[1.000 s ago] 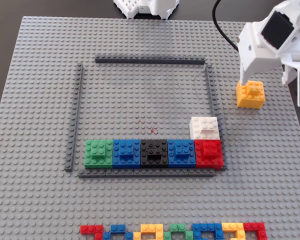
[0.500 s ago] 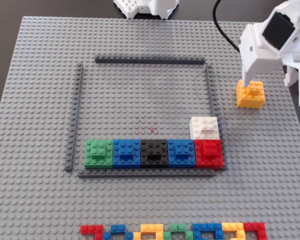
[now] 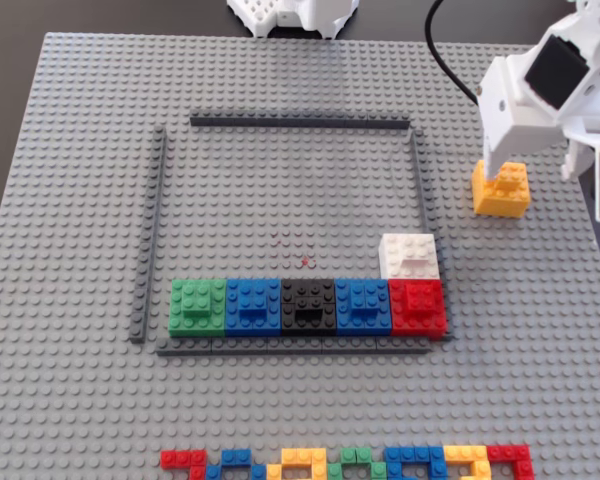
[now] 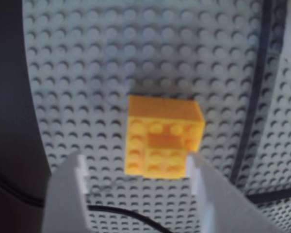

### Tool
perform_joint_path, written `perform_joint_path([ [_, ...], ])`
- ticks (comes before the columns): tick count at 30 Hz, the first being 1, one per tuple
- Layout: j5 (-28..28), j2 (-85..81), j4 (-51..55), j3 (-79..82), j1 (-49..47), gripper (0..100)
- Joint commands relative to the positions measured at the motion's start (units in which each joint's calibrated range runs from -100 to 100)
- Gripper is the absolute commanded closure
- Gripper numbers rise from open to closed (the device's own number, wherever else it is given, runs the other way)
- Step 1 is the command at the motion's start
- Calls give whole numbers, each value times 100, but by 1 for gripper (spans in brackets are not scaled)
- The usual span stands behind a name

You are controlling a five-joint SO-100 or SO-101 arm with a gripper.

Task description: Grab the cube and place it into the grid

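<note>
Jaws apart, the gripper [image 4: 138, 167] hovers above the cube [image 3: 501, 188], seemingly light rigid plastic, best pinched across flat sides.

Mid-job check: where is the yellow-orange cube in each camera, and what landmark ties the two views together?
Fixed view: the cube sits at right, outside the grid's right strip, under the white tool.
Wrist view: the cube is near centre, just above the open tool.
Shared landmark: that dark grey strip, left of the cube in the fixed view, right of it in the wrist view.
</note>
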Motion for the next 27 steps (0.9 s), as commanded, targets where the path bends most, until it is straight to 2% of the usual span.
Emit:
perform_joint_path([
  [1, -5, -77, -27, -237, -8, 85],
  [16, 44, -197, 71, -310, -15, 94],
  [27, 190, -773, 554, -899, 73, 95],
])
